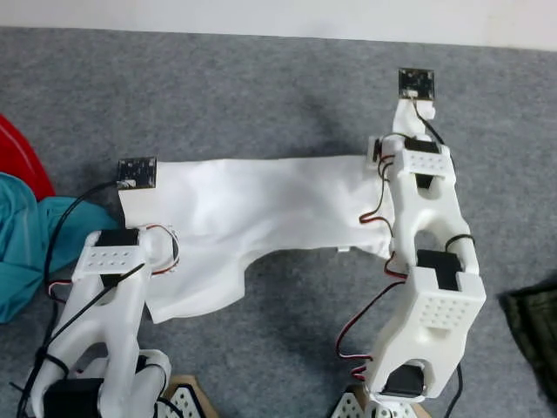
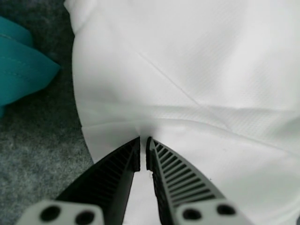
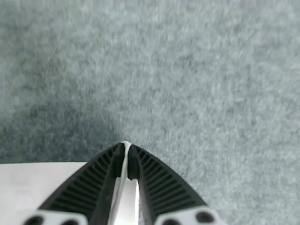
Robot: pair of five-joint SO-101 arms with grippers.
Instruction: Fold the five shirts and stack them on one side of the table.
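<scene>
— What lies closest to the near edge of the table (image 1: 261,87)?

— The two arms rise from there. The left arm (image 1: 109,287) stands toward the near left corner and the right arm (image 1: 426,261) toward the near right. Both lean out over the grey surface.

— And the pincers?

— The left gripper (image 2: 144,140) has its jaws pressed together on a raised fold of the white shirt (image 1: 252,209), just in from the shirt's left edge. The right gripper (image 3: 125,146) is likewise clamped, with a thin white strip of the same shirt between its ribbed fingers (image 3: 154,176), at the shirt's right end with bare grey surface beyond.

— So where is the shirt?

— It is in the middle of the table, stretched crosswise between the two arms. Its left part sags back toward the near edge.

— Anything else?

— A teal shirt (image 1: 26,235) lies bunched at the left edge, just beside the white one. A red object (image 1: 17,157) sits past it, farther along that edge. A dark green cloth (image 1: 535,331) lies at the right edge, well apart from the white shirt.
</scene>
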